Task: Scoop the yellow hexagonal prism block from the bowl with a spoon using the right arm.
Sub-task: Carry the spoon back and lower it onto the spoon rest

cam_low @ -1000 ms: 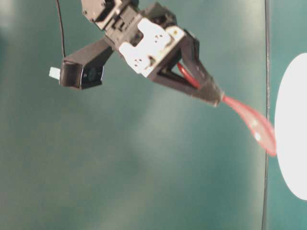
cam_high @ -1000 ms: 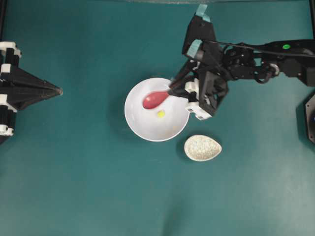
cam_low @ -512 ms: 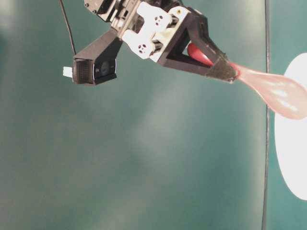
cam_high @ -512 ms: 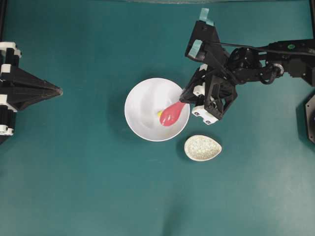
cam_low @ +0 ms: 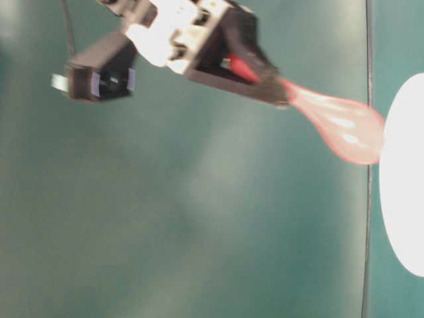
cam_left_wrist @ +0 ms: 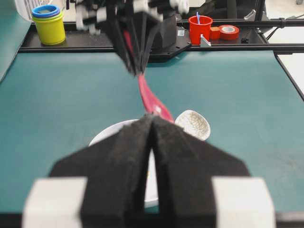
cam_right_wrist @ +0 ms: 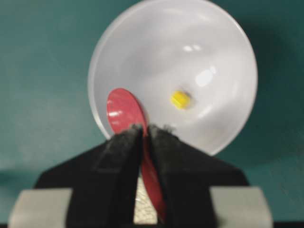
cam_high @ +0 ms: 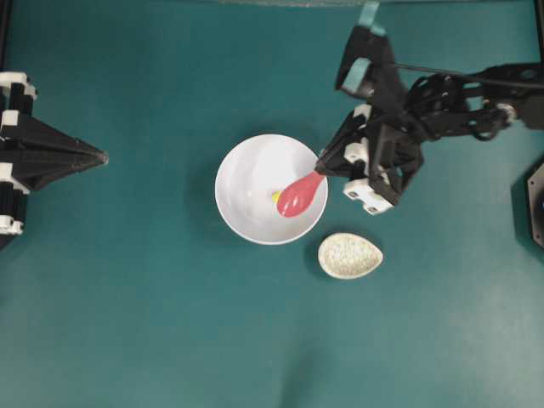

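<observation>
The white bowl (cam_high: 246, 183) sits mid-table. A tiny yellow hexagonal prism block (cam_right_wrist: 181, 99) lies on its floor, just left of the spoon's scoop (cam_high: 296, 195) in the overhead view. My right gripper (cam_high: 321, 168) is shut on the red-pink spoon's handle, and the scoop hangs over the bowl's right side, above the rim (cam_right_wrist: 121, 111). In the table-level view the spoon (cam_low: 341, 122) is held in the air beside the bowl (cam_low: 404, 185). My left gripper (cam_high: 102, 157) is parked at the far left, shut and holding nothing (cam_left_wrist: 152, 121).
A small speckled cream egg-shaped dish (cam_high: 350, 255) lies just below and right of the bowl. At the table's far edge in the left wrist view stand stacked cups (cam_left_wrist: 48, 23), a red cup (cam_left_wrist: 200, 28) and a tape roll (cam_left_wrist: 228, 32).
The right arm swung the spoon from the bowl's upper left across to its right side, beside the block, then drew back slightly to the right. The left arm has not moved.
</observation>
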Robot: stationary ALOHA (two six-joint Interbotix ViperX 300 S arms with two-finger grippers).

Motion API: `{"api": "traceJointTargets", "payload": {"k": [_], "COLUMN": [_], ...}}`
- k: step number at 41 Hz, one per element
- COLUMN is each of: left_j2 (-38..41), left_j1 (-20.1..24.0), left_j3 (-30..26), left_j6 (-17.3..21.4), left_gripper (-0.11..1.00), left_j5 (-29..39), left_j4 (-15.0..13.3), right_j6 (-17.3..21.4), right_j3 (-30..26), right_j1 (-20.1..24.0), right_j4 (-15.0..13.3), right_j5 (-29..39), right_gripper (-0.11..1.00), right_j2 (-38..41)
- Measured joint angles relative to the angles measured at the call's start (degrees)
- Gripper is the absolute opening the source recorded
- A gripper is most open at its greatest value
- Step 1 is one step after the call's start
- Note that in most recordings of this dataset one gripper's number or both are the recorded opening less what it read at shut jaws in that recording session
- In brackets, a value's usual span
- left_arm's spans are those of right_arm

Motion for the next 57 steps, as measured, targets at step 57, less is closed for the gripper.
{"api": "traceJointTargets", "payload": {"k": [57], "left_j2": [0.2], "left_j1": [0.0], "left_j3": [0.0], "left_j6": [0.0], "left_gripper": [-0.01], "left_j5": [0.0], "left_j4": [-0.1], "right_j6": [9.4], "right_j3": [26.2], "right_j1": [11.6], "right_j4": [0.4], "right_j5": [-22.7], "right_gripper": [0.12], "right_j2": [-5.1]}}
